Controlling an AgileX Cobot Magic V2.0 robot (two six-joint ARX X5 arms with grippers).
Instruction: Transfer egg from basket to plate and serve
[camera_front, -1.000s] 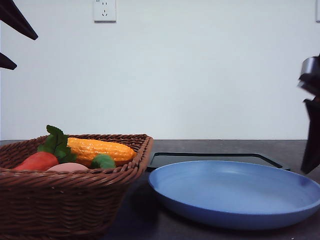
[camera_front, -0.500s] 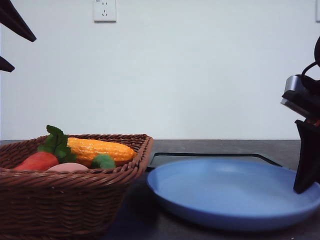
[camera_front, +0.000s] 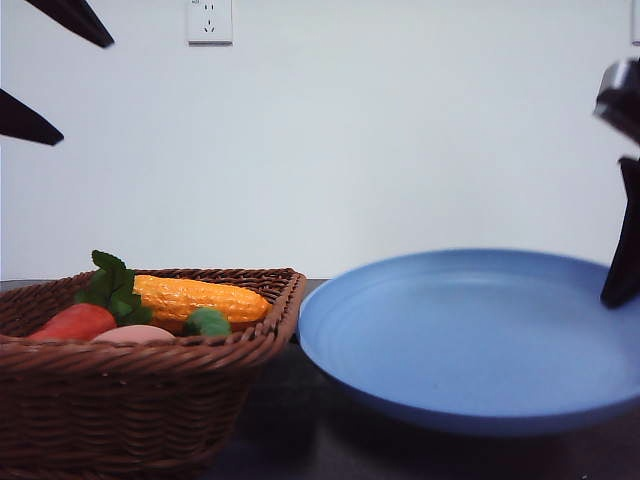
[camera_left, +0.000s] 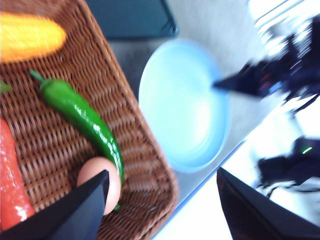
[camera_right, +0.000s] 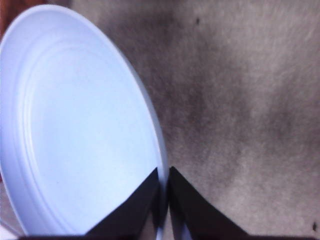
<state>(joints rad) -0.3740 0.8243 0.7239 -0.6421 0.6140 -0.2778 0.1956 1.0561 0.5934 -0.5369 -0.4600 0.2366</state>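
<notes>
The pinkish egg (camera_front: 135, 334) (camera_left: 100, 183) lies in the brown wicker basket (camera_front: 150, 400) (camera_left: 105, 95) at the left, near its front rim. My left gripper (camera_front: 86, 90) (camera_left: 162, 172) hangs open high above the basket, and the egg is beside one finger in the left wrist view. The light-blue plate (camera_front: 470, 340) (camera_left: 182, 105) (camera_right: 80, 130) is tilted, its right side raised off the table. My right gripper (camera_front: 622, 290) (camera_right: 163, 172) is shut on the plate's right rim, a finger on each side of the edge.
In the basket with the egg are a corn cob (camera_front: 200, 297) (camera_left: 30, 37), a green pepper (camera_left: 85, 117) and a red vegetable with green leaves (camera_front: 75, 320). A black tray (camera_left: 130, 17) lies behind the plate. The table is dark grey (camera_right: 240, 100).
The right gripper has risen with the plate's right rim pinched in it, tipping the plate up so it hides the black tray. The left gripper's fingers shifted slightly right.
</notes>
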